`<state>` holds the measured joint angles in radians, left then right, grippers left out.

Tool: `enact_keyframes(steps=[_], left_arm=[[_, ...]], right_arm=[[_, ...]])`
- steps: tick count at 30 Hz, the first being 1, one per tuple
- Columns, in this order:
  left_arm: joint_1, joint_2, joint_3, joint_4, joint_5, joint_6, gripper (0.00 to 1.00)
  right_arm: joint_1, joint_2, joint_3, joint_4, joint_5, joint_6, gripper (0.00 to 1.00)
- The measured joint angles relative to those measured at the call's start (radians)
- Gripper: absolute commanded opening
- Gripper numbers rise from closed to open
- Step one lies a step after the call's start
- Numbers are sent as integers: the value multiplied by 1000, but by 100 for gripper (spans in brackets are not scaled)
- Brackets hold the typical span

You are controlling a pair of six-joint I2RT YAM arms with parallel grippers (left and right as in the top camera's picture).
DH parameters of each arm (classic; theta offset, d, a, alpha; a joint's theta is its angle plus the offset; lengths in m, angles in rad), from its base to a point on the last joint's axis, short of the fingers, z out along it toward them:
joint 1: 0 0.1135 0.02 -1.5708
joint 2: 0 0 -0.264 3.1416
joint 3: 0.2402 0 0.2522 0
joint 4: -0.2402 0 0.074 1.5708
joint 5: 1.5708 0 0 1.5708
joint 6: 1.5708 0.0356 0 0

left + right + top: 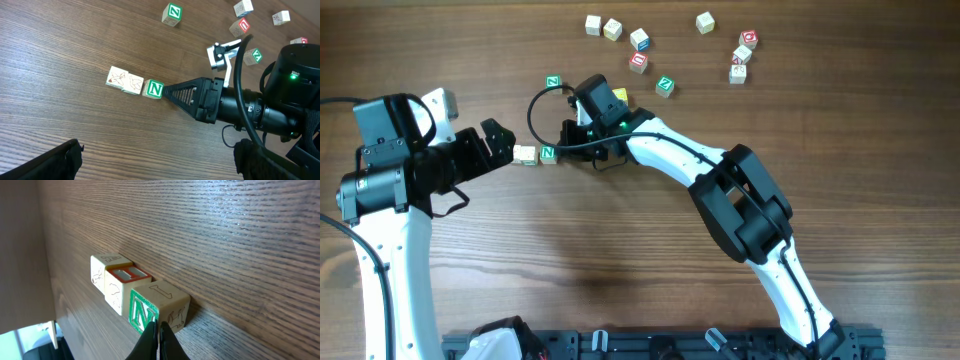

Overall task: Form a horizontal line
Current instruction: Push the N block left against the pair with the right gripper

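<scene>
Found the table (620, 270) crossed by the right arm (740, 200), base cut off at the near edge. Saw the left gripper (505, 143) spread wide, fingers barely in frame on its wrist view. Noted the right gripper (156, 335) pinched closed, touching the green-N end of the horizontal line (536, 154), 3 cubes left of centre, nearer the far edge.

On the table (620, 260) the row of three cubes (536, 154) lay end to end, each touching the next, directly between my two grippers. My left gripper (503, 145) sat near the row's left end, fingers spread apart. My right gripper (167, 91) met the right end cube (159, 307), fingertips pressed together against its outer face. One loose cube (552, 82) lay beyond the row, well apart. The other loose cubes (639, 39) were scattered farther off to the right, behind my right arm (670, 155).
</scene>
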<state>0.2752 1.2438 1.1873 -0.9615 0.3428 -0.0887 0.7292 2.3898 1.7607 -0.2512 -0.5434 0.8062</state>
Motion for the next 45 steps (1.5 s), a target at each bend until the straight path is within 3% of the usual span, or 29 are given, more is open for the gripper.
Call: enact_keyframes(steps=[45], left_arm=[[0,0,0,0,0,0,100]], right_arm=[[-10,34,0,44,-27,-17,4]])
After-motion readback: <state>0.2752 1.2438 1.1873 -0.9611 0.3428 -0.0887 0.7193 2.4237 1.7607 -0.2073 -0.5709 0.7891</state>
